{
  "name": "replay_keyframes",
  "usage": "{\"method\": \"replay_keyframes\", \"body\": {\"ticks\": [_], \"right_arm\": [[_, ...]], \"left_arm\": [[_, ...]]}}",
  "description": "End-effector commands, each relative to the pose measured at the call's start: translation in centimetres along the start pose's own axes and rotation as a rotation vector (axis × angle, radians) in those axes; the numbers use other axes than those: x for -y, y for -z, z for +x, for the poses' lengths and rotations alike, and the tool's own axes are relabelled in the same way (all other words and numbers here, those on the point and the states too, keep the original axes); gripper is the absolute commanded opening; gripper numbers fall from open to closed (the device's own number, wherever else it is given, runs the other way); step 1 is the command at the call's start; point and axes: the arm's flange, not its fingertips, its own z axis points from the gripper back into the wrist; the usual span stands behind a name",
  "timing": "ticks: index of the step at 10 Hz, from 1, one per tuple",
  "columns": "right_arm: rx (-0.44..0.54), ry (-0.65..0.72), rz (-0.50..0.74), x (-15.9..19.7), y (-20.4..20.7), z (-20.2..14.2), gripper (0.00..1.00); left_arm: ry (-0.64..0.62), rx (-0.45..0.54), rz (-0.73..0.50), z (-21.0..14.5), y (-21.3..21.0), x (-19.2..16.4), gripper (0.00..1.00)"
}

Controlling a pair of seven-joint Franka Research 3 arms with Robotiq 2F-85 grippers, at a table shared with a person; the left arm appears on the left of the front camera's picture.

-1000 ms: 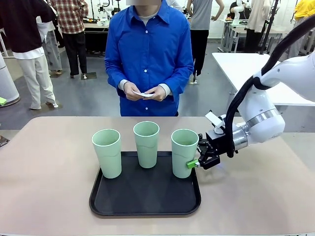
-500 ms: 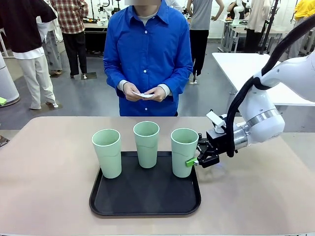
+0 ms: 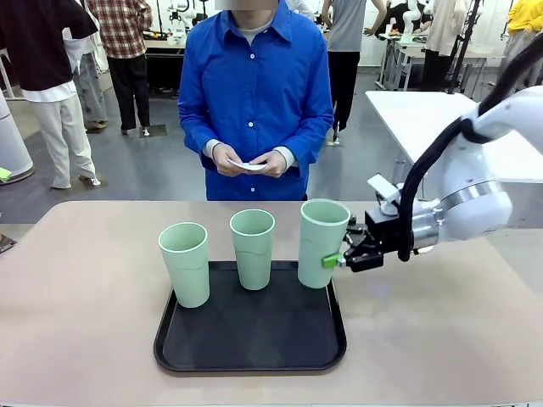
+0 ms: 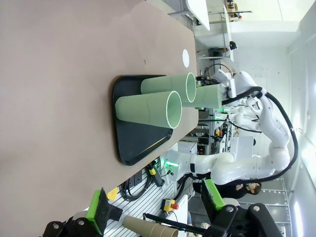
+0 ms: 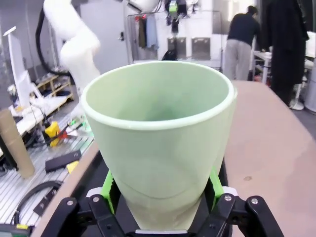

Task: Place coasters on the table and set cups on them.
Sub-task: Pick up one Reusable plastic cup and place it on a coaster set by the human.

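Three pale green cups show in the front view. My right gripper (image 3: pixel 333 260) is shut on the rightmost cup (image 3: pixel 322 242) and holds it upright, just above the right rear corner of the black tray (image 3: pixel 254 343). In the right wrist view this cup (image 5: pixel 158 148) sits between the green pads (image 5: pixel 109 190). The other two cups (image 3: pixel 185 263) (image 3: pixel 253 248) stand on the tray. Across the beige table (image 3: pixel 76 297), a person holds small white coasters (image 3: pixel 248 164) in both hands. My left gripper (image 4: pixel 154 207) is open, far from the cups (image 4: pixel 148 107).
A white rectangular table (image 3: pixel 424 114) stands behind my right arm. Bare tabletop lies left and right of the tray (image 4: pixel 133 143). A small white round spot (image 4: pixel 185 57) marks the tabletop's far end in the left wrist view.
My right gripper has lifted the rightmost cup off the tray and moved it slightly right. The other cups and the person's hands have stayed put.
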Motion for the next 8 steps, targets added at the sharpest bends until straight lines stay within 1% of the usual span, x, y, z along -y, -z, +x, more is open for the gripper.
{"method": "replay_keyframes", "body": {"ticks": [1,2,4,5,6,7,8], "right_arm": [[-0.008,-0.003,-0.102,-4.0,-1.1,5.6,0.25],[-0.031,-0.010,-0.129,-4.8,-1.4,7.6,0.25],[-0.049,-0.015,-0.161,-5.7,-1.4,10.6,0.25],[-0.070,-0.010,-0.171,-5.8,-1.3,11.3,0.25],[-0.113,0.001,-0.208,-5.6,-1.4,11.4,0.25],[-0.059,-0.040,-0.135,-5.5,-2.3,11.4,0.25],[-0.059,-0.040,-0.135,-5.5,-2.3,11.4,0.25]], "left_arm": [[0.006,0.008,-0.006,-0.2,-0.2,0.1,1.00],[0.006,0.008,-0.006,-0.2,-0.2,0.1,1.00],[0.006,0.008,-0.006,-0.2,-0.2,0.1,1.00],[0.006,0.008,-0.006,-0.2,-0.2,0.1,1.00],[0.006,0.008,-0.006,-0.2,-0.2,0.1,1.00],[0.006,0.008,-0.006,-0.2,-0.2,0.1,1.00],[0.006,0.008,-0.006,-0.2,-0.2,0.1,1.00]]}}
